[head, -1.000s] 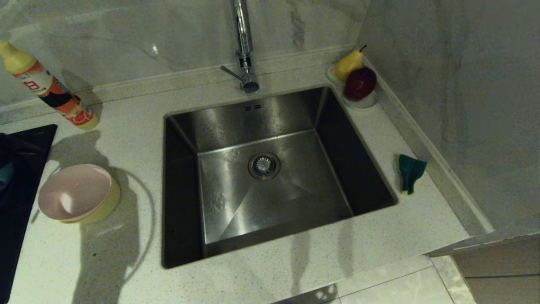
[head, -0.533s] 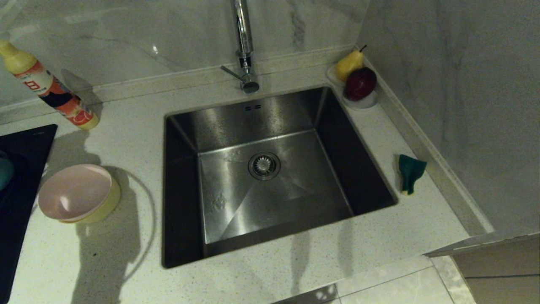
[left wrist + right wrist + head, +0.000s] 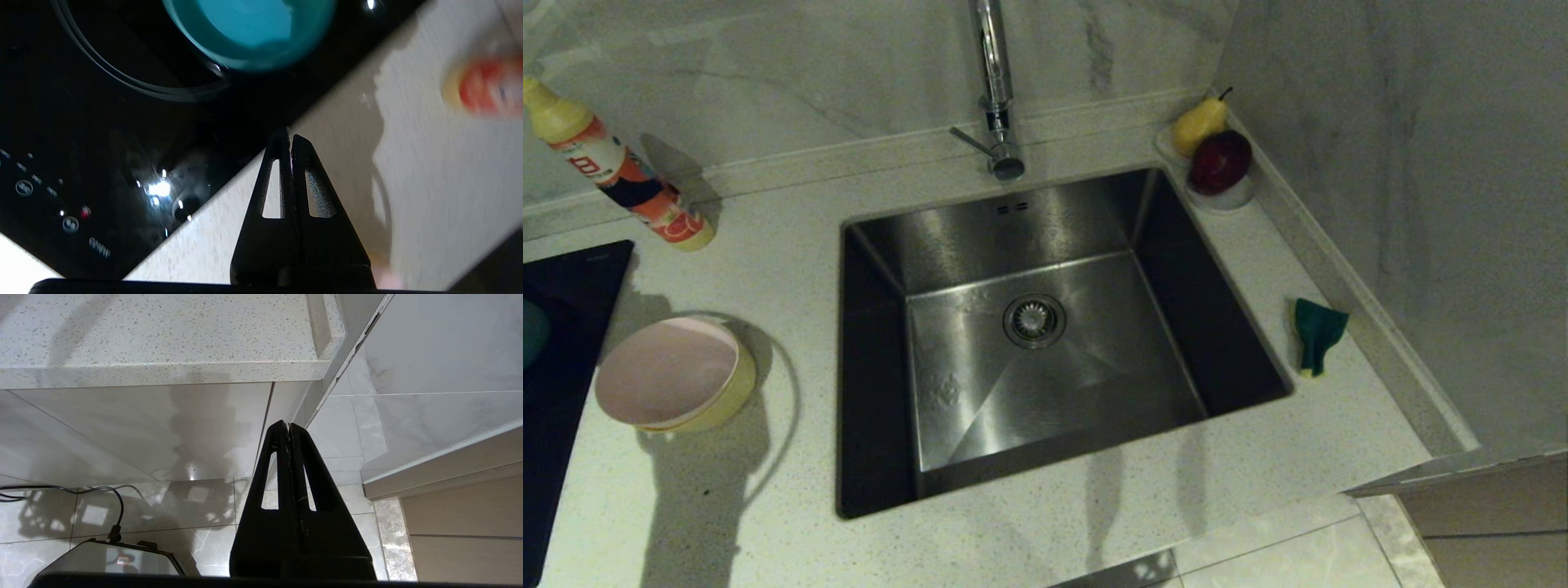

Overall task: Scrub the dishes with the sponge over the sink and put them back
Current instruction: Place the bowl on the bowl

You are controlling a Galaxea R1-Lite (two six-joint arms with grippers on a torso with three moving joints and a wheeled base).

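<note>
From my head camera, the steel sink (image 3: 1045,335) fills the centre of the frame, its tap (image 3: 995,90) at top centre. At the left, the pale pink bowl (image 3: 666,371) sits nested in the yellow bowl (image 3: 723,400) on the speckled surface (image 3: 768,245). The green sponge (image 3: 1316,333) lies right of the sink. A light blue bowl (image 3: 249,28) rests on the black cooktop (image 3: 81,122), at the top of my left wrist frame. My left gripper (image 3: 291,141) is pressed together and empty, over the cooktop's edge. My right gripper (image 3: 289,428) is also pressed together, parked just past the surface's edge above the floor (image 3: 204,522).
</note>
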